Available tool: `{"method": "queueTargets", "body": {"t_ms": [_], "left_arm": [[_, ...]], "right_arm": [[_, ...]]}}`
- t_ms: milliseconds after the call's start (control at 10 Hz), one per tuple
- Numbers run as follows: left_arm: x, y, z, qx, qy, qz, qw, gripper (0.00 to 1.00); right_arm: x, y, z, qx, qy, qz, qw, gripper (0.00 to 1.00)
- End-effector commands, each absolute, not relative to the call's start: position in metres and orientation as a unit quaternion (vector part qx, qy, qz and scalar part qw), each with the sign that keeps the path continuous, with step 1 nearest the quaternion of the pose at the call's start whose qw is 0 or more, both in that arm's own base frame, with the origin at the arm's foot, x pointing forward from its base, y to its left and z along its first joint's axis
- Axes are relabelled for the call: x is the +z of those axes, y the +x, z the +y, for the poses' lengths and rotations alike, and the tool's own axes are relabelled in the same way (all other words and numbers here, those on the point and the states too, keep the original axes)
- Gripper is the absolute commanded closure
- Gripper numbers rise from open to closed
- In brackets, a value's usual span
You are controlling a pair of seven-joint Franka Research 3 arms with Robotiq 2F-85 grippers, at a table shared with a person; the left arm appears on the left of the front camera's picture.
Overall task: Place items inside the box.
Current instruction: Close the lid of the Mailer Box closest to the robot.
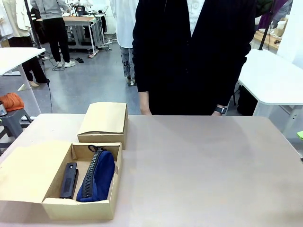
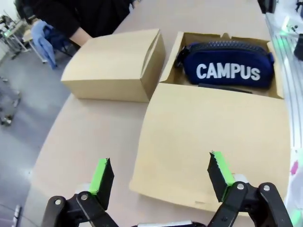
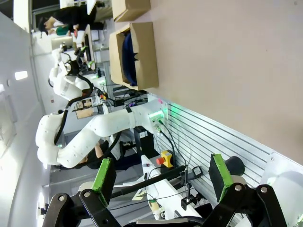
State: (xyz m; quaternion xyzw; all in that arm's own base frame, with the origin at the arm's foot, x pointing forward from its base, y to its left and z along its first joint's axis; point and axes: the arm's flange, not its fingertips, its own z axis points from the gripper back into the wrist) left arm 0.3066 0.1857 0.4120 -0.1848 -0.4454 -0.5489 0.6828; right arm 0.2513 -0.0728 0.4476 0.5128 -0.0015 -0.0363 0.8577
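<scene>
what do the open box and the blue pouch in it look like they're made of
Open box: plain brown cardboard, matte, going by its thin folded flaps and raw edges. Navy blue zip pouch: probably woven fabric, soft and slightly bulging, with a white printed word and a dark zip along the top; the exact cloth can't be told.

Matt cardboard box (image 1: pixel 80 208), navy cloth pouch (image 1: pixel 98 176), smooth matt table (image 1: pixel 203 165)
</scene>
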Motion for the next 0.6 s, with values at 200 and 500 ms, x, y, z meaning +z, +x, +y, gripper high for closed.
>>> {"method": "queueTargets", "body": {"t_ms": [200,500], "left_arm": [[0.406,0.311,0.201,-0.609,-0.225,-0.435,0.624,0.0],[0.374,0.34,0.245,-0.605,-0.152,-0.425,0.656,0.0]], "right_arm": [[0.452,0.253,-0.072,-0.04,0.518,-0.002,0.854,0.0],[0.452,0.253,-0.072,-0.04,0.518,-0.002,0.854,0.0]]}}
